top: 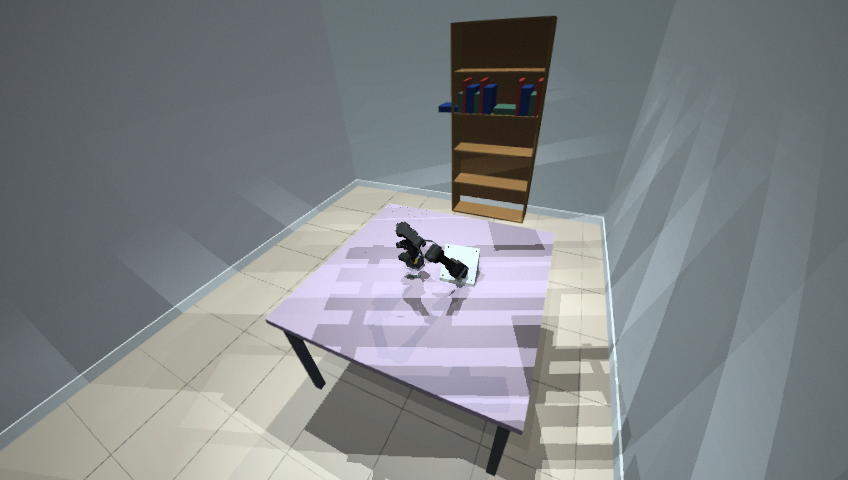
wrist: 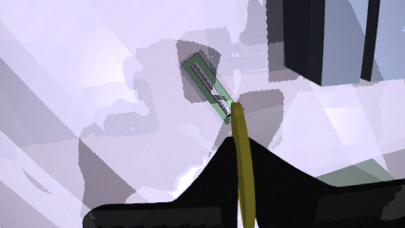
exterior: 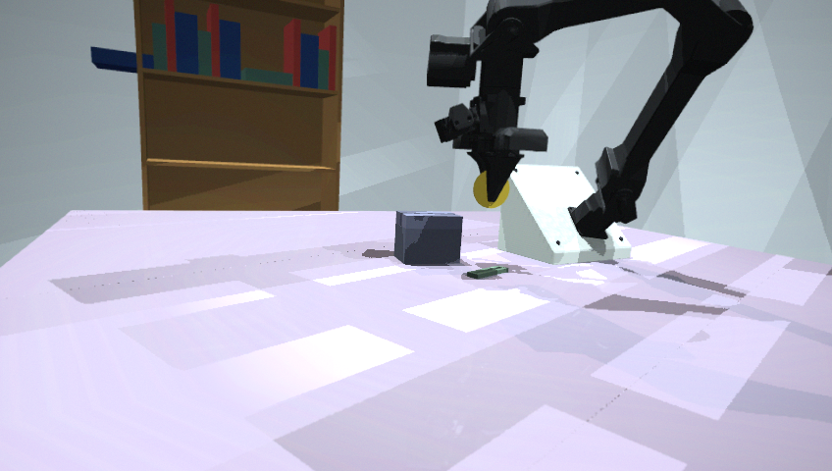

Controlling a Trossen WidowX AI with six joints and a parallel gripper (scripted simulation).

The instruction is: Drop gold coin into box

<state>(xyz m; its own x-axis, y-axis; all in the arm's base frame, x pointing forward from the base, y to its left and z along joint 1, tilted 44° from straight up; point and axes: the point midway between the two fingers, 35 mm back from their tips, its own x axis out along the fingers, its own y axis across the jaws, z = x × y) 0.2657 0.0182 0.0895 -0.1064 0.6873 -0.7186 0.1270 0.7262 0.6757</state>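
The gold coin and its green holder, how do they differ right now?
The gold coin hangs in the air on edge, clamped in the gripper; the green holder lies flat on the table with nothing in it. The coin is round, the holder long and narrow. Both are thin.
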